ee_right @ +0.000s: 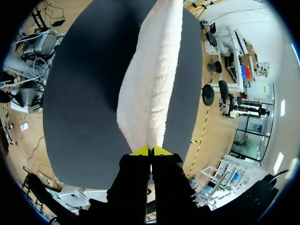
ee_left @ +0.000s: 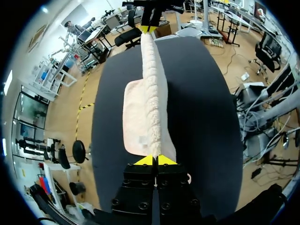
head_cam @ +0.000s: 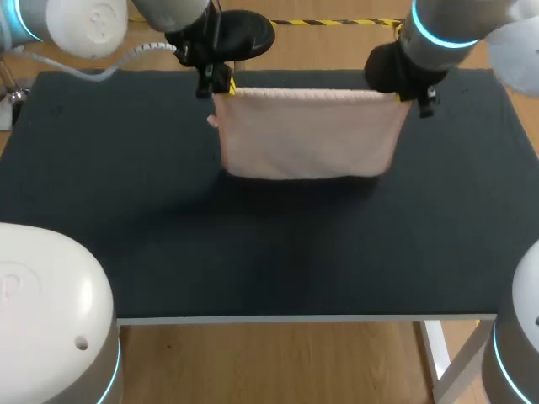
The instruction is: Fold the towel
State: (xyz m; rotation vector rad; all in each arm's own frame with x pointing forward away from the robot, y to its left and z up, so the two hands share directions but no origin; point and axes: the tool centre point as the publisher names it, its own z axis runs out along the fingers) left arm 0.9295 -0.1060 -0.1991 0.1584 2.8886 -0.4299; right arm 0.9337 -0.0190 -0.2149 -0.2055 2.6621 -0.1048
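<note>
A pale pink towel (head_cam: 308, 133) hangs stretched between my two grippers above the far part of the black table (head_cam: 269, 252), its lower edge near the surface. My left gripper (head_cam: 221, 84) is shut on the towel's upper left corner. My right gripper (head_cam: 406, 93) is shut on the upper right corner. In the left wrist view the towel (ee_left: 149, 108) runs straight ahead from my gripper (ee_left: 155, 161) to the other gripper (ee_left: 149, 29). In the right wrist view the towel (ee_right: 152, 79) rises from between the yellow tips of my gripper (ee_right: 150, 151).
The table's front edge (head_cam: 303, 319) lies well below the towel, with dark surface on both sides of it. Two white robot bases (head_cam: 50, 311) stand at the near corners.
</note>
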